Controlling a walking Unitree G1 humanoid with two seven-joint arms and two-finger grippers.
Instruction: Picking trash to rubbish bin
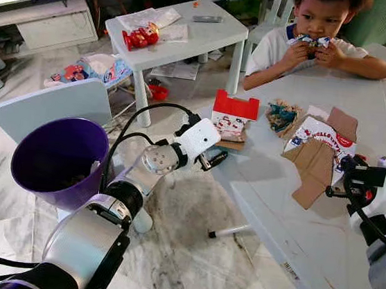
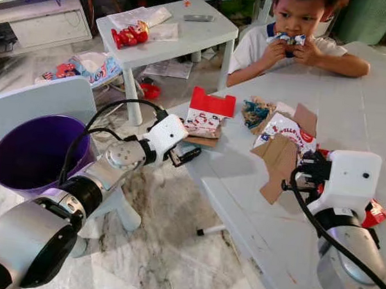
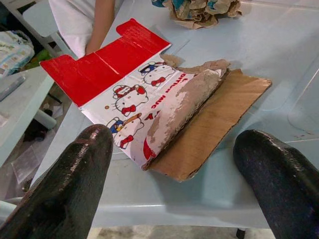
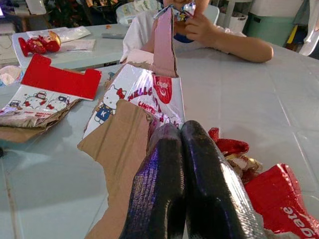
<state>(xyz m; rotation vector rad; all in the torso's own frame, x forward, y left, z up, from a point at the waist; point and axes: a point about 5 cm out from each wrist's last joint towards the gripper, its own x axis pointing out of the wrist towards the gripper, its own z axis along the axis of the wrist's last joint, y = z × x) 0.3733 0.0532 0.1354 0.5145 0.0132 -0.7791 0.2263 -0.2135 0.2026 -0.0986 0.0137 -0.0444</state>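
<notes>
My left gripper [image 1: 213, 159] sits at the near edge of the grey table [image 1: 351, 225], fingers spread wide apart and empty. Straight ahead of it, just beyond the fingertips, lies the torn red-and-white carton [image 3: 144, 107], flat on the table near the edge, its long side running across my line of approach. The purple bin [image 1: 58, 160] stands on a chair to the left, beside this arm. My right gripper [image 4: 187, 174], fingers pressed together, rests by a second torn carton [image 1: 317, 155], farther from the bin. A child sits across the table.
</notes>
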